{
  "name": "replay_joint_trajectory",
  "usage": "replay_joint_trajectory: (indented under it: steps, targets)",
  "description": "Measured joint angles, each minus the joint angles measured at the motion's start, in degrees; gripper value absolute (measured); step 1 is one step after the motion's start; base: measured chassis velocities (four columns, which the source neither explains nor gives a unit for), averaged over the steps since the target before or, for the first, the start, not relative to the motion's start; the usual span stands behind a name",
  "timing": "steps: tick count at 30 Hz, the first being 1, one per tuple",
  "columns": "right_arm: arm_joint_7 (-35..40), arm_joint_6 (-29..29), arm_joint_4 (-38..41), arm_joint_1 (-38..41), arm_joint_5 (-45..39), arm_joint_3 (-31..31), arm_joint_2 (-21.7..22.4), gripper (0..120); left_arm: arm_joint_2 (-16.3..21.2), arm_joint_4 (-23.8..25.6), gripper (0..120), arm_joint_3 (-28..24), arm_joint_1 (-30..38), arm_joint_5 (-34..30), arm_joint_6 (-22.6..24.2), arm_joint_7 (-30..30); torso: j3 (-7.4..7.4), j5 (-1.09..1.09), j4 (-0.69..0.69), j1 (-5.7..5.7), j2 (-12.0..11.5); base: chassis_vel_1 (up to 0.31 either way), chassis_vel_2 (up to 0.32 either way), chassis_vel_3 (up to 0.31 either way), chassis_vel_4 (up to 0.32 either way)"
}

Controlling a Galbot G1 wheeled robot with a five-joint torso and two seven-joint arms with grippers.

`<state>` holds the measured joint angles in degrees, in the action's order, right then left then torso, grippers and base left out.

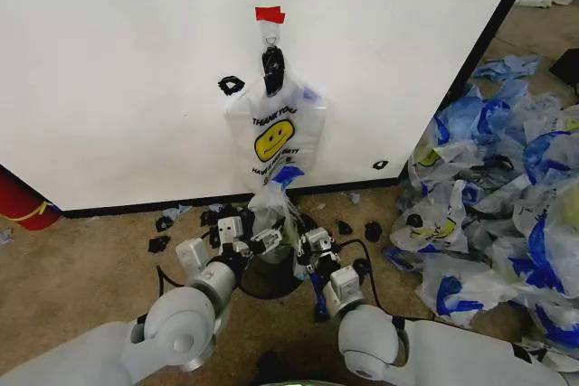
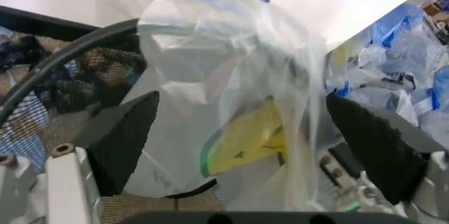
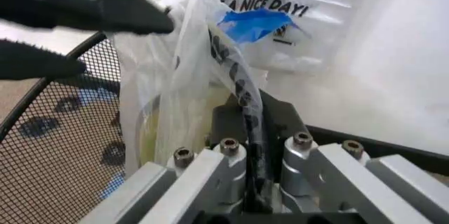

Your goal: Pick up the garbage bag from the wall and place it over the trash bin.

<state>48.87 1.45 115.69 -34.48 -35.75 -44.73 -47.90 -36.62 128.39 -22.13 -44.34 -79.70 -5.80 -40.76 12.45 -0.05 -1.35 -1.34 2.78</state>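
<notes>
A garbage bag (image 1: 270, 210) of thin white plastic with a yellow face (image 2: 245, 142) stands bunched above the round black mesh trash bin (image 1: 271, 279). My left gripper (image 2: 253, 145) is open, its dark fingers (image 2: 130, 140) spread wide on either side of the bag without pinching it. On the bin's other side, my right gripper (image 3: 254, 150) is shut on a twisted strip of the bag (image 3: 238, 87). A like bag (image 1: 274, 133) with a smiley face and a black handle hangs from the hook on the white wall (image 1: 136, 61), under red tape.
A heap of blue-and-white bags (image 1: 507, 196) covers the floor at the right. Small black scraps (image 1: 163, 223) lie along the wall's black base strip. A red object (image 1: 23, 201) sits at the far left. Brown carpet spreads to the left of the bin.
</notes>
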Motion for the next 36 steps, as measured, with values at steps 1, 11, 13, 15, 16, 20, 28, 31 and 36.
replay_joint_trajectory:
  steps: [1, 11, 13, 15, 16, 20, 28, 31, 36]
  targets:
    - [0.0, 0.0, -0.2, 0.2, 0.0, -0.2, 0.0, 2, -0.2, 0.1, 94, -0.1, 0.2, -0.1, 0.0, -0.2, 0.00, 0.00, 0.00, 0.00, 0.0, 0.000, 0.000, 0.000, 0.000]
    - [0.6, 0.2, -0.8, 2.5, -1.1, -2.3, -0.5, 2, -1.5, -1.0, 94, -1.8, 2.1, -0.6, -0.1, -0.6, 0.00, -0.01, 0.00, 0.00, 0.0, 0.000, 0.000, 0.000, 0.000]
    - [0.7, 0.2, -0.8, 3.1, -1.4, -2.6, -0.6, 2, -1.9, -1.3, 94, -2.4, 2.8, -0.7, -0.2, -0.7, 0.00, -0.01, 0.00, 0.00, 0.0, 0.000, 0.000, 0.000, 0.000]
    - [0.8, 0.3, -0.8, 3.4, -1.5, -2.7, -0.6, 2, -2.1, -1.7, 93, -3.0, 3.4, -0.8, -0.2, -0.7, 0.00, -0.01, 0.00, 0.00, 0.0, 0.000, 0.000, 0.000, 0.000]
    - [0.8, 0.3, -0.8, 3.5, -1.6, -2.8, -0.6, 2, -2.2, -1.9, 93, -3.1, 3.6, -0.8, -0.2, -0.7, 0.00, -0.01, 0.00, 0.00, 0.0, 0.000, 0.000, 0.000, 0.000]
    - [0.9, 0.3, -0.8, 3.7, -1.6, -2.8, -0.6, 2, -2.5, -2.7, 92, -4.0, 4.6, -1.0, -0.3, -0.8, 0.00, -0.01, 0.00, 0.00, 0.0, 0.000, 0.000, 0.000, 0.000]
    - [1.1, 0.2, -0.9, 3.5, -1.4, -2.7, -0.8, 2, -3.3, -4.1, 70, -4.9, 5.3, -1.2, -0.6, -0.9, 0.00, 0.00, 0.00, 0.00, 0.0, 0.000, 0.000, 0.000, 0.000]
    - [1.1, 0.2, -1.0, 3.4, -1.3, -2.5, -0.9, 2, -3.5, -4.3, 59, -5.0, 5.1, -1.1, -0.7, -1.0, 0.00, -0.01, 0.00, 0.00, 0.0, 0.000, 0.000, 0.000, 0.000]
    - [1.1, 0.0, -1.3, 3.2, -0.9, -2.3, -0.9, 2, -3.4, -4.4, 42, -5.0, 4.8, -0.8, -0.8, -1.0, 0.00, -0.01, 0.00, 0.00, 0.0, 0.000, 0.000, 0.000, 0.000]
